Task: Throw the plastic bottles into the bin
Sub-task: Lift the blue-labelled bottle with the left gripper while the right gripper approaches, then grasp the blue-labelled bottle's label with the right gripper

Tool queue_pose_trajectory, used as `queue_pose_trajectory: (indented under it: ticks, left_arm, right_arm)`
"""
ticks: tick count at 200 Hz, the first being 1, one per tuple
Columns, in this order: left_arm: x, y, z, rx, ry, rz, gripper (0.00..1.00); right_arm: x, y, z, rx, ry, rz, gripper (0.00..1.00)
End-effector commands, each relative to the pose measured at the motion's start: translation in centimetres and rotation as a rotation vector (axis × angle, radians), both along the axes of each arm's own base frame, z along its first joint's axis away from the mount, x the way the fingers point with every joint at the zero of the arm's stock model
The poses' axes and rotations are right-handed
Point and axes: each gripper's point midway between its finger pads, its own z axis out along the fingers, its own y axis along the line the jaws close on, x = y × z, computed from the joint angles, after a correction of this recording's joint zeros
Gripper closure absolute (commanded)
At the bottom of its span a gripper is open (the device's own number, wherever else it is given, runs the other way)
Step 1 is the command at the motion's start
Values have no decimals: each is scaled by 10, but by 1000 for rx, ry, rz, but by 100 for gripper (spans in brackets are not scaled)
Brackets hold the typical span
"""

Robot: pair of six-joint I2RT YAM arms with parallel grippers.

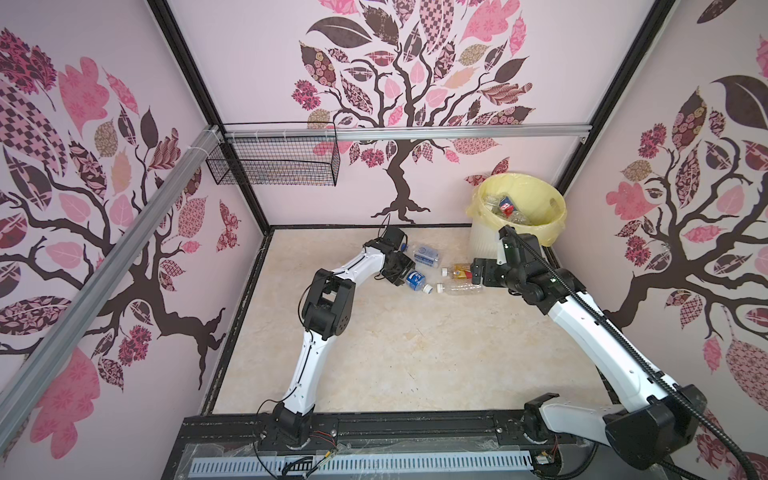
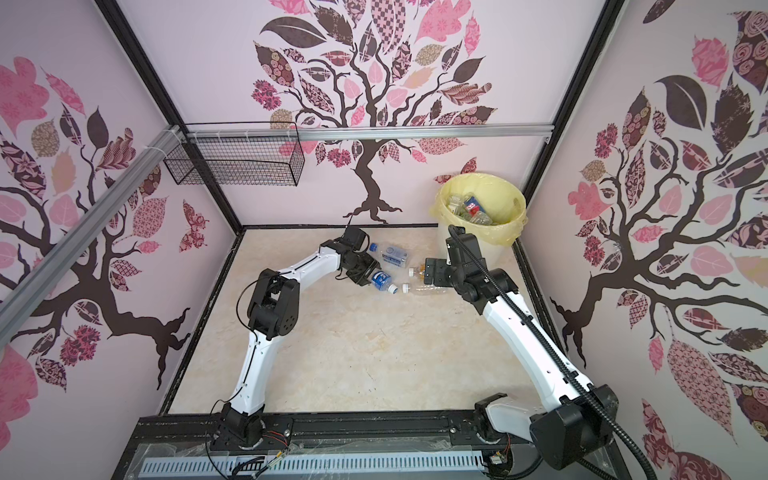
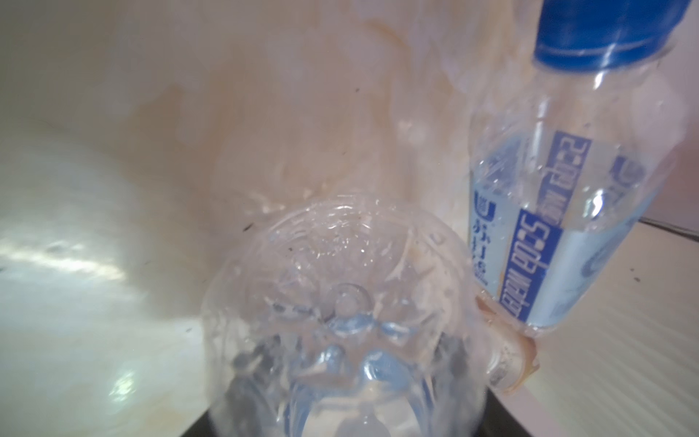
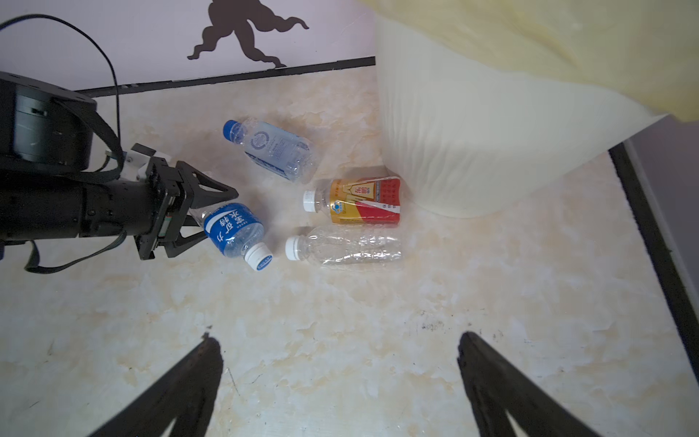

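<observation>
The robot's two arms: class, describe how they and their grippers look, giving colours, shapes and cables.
Both the left arm and the right arm have white link shells between chunky black joint housings. A thick black ribbed conduit runs along the right arm; a thin black cable loops beside the left one. The left gripper and right gripper are black, with tapering triangular fingers.
</observation>
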Motion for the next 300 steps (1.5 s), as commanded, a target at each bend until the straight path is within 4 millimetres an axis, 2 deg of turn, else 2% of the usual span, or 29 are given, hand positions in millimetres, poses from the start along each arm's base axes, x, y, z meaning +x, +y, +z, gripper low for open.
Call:
queue_pose_trajectory:
  ticks: [1,36,66,107,139,162,248,276,300]
  left_arm:
    - [-12,-1,38,-13,-77,-83,47]
    - [-22,-8,106,-97,-212,-149,47]
    - [-42,-13,161,-166,-292,-175,48]
    - [-76,-24,210,-223,-349,-219,48]
    - [-92,-24,225,-228,-363,-241,48]
    - [-99,-27,231,-240,-364,-249,48]
    - [-101,-52,261,-326,-388,-262,48]
    - [-104,-58,269,-361,-388,-255,47]
    - [-106,-57,278,-377,-399,-249,46]
  right_arm:
    - [-1,28,6,92,-2,114,0]
    - [-7,62,10,211,12,256,1]
    - [-4,78,17,268,2,315,0]
    - [0,102,36,379,-22,410,1]
    - [-4,113,48,449,-54,462,4]
    - [-7,117,46,487,-54,480,6]
    - [-10,133,38,547,-32,542,11]
    - [-9,139,35,564,-16,557,16]
    - [-8,138,31,557,-11,550,25]
